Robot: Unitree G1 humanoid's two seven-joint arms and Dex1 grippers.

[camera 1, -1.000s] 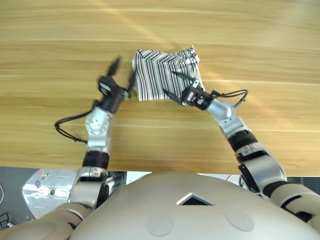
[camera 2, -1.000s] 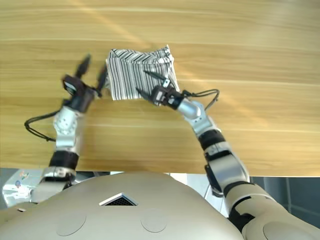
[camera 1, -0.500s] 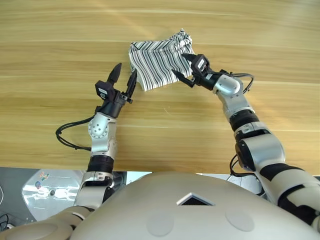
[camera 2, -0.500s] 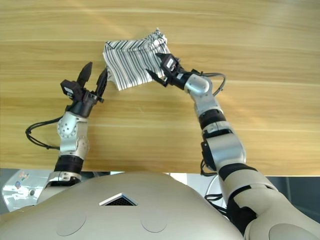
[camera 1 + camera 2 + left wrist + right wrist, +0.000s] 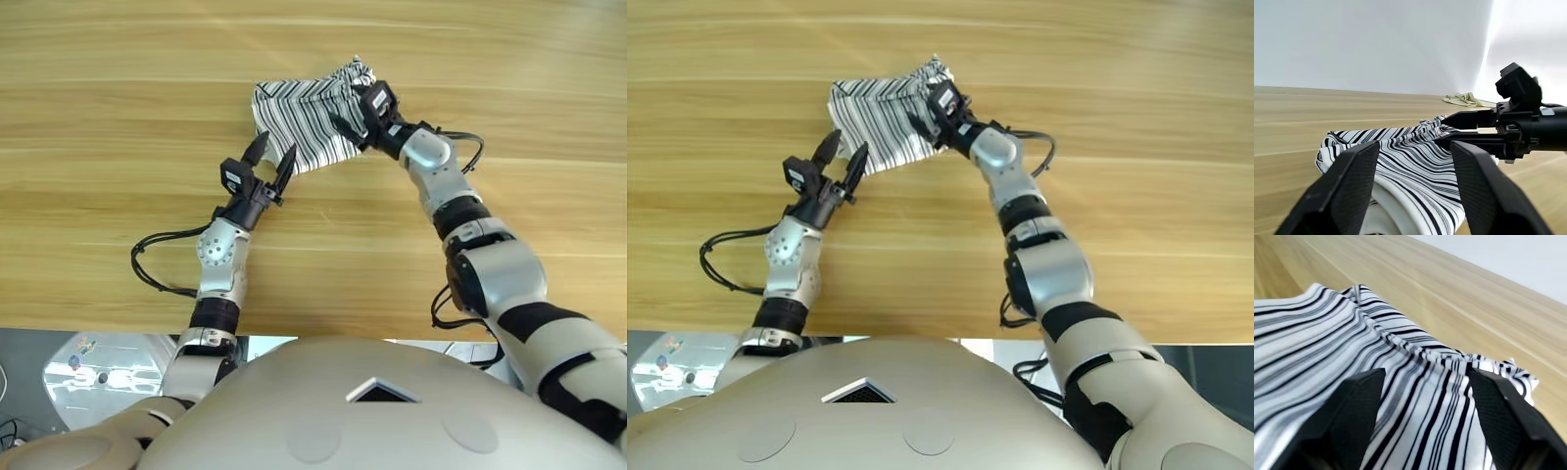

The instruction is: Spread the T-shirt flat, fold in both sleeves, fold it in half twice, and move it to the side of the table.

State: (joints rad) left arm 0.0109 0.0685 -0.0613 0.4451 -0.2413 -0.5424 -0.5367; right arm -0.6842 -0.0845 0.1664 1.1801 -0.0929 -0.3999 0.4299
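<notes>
Wooden table (image 5: 118, 117) carries the folded striped T-shirt (image 5: 294, 113); your right gripper (image 5: 348, 113) sits spread on its right edge, your left gripper (image 5: 277, 147) gapes beside its near-left corner.

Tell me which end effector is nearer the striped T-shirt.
Right. The right end effector sits open over the right part of the T-shirt, above the fabric; the left end effector, also open, is at its near-left edge.

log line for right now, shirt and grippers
striped T-shirt: folded bundle on table | left gripper: open, at near edge | right gripper: open, at right side
</notes>
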